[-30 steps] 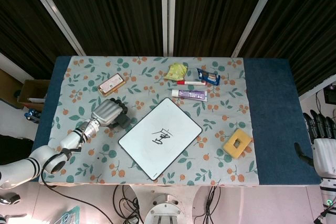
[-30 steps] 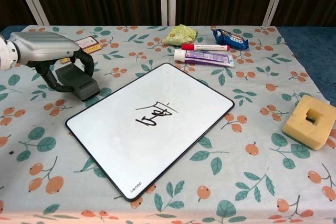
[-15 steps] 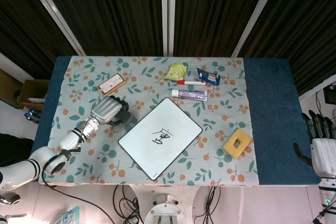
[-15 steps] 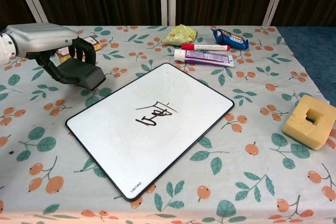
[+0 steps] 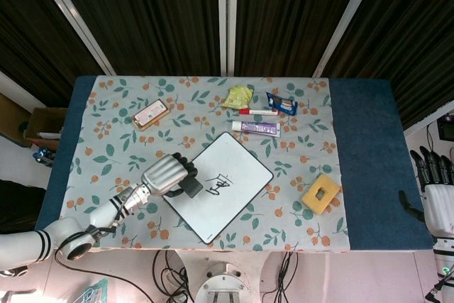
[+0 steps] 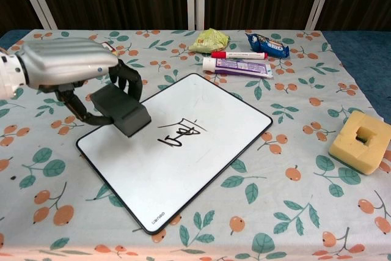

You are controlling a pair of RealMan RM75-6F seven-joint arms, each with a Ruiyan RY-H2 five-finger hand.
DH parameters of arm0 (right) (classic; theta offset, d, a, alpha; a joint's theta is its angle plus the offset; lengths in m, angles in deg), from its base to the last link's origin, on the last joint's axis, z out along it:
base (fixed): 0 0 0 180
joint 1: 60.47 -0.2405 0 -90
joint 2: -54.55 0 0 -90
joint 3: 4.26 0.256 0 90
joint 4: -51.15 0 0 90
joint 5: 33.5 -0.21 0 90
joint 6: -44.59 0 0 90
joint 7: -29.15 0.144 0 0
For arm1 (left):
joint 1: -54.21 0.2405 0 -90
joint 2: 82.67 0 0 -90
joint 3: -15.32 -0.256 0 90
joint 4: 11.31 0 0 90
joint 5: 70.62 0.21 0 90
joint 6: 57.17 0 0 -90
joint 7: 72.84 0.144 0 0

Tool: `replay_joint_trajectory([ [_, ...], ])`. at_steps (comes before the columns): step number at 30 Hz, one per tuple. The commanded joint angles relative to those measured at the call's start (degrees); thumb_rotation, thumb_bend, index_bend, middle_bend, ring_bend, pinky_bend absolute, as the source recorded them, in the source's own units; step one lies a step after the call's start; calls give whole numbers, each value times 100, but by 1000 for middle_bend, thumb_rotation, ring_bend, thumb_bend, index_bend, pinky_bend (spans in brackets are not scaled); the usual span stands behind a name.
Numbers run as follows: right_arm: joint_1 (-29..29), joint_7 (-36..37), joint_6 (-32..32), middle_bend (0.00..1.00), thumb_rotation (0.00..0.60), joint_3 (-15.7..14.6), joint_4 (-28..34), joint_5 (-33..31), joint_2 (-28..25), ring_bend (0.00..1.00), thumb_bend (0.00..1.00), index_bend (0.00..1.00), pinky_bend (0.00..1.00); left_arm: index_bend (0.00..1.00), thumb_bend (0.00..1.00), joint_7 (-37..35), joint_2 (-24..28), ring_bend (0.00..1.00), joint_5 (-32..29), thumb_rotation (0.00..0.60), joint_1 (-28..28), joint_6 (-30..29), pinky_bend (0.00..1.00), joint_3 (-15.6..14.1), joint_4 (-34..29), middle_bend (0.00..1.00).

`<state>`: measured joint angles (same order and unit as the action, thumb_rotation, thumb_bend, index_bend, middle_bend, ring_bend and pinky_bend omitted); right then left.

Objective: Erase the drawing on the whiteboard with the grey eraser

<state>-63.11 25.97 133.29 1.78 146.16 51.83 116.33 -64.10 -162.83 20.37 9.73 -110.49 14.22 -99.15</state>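
The whiteboard (image 5: 230,168) (image 6: 208,139) lies tilted at the table's front middle with a black scribble (image 5: 219,186) (image 6: 181,133) near its centre. My left hand (image 5: 167,173) (image 6: 70,65) grips the grey eraser (image 5: 191,188) (image 6: 123,110) and holds it over the board's left part, just left of the scribble. Whether the eraser touches the board surface I cannot tell. My right hand (image 5: 434,189) hangs off the table's right edge, fingers apart, holding nothing.
A yellow sponge (image 5: 320,193) (image 6: 361,142) sits right of the board. Behind the board lie a purple tube (image 6: 238,65), a red marker (image 6: 239,55), a blue snack packet (image 6: 267,44), a yellow-green wrapper (image 6: 209,40) and a small card box (image 5: 150,114).
My left hand lifted the eraser off the cloth and carried it right and toward the front, from beside the board's left edge to over the board next to the scribble.
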Motion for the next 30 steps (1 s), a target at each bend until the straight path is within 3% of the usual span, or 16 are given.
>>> replay_joint_trajectory([
  [1, 3, 29, 4, 0, 600, -2, -20, 11, -15, 0, 255, 0, 0, 580, 357, 207, -159, 410, 238, 600, 61, -96, 476, -159, -185, 484],
  [9, 24, 116, 0, 0, 600, -18, -114, -20, 5, 0, 254, 0, 0, 588, 358, 378, -733, 416, 242, 600, 22, 17, 476, -136, 197, 493],
  [19, 7, 163, -53, 0, 600, -27, -183, -40, 47, 0, 254, 0, 0, 588, 361, 402, -1001, 416, -61, 600, -94, 266, 476, 45, 442, 492],
  [30, 42, 87, 43, 0, 600, -38, -46, 27, -17, 0, 254, 0, 0, 591, 363, 249, -1660, 416, -491, 600, -340, 469, 474, 467, 1274, 493],
])
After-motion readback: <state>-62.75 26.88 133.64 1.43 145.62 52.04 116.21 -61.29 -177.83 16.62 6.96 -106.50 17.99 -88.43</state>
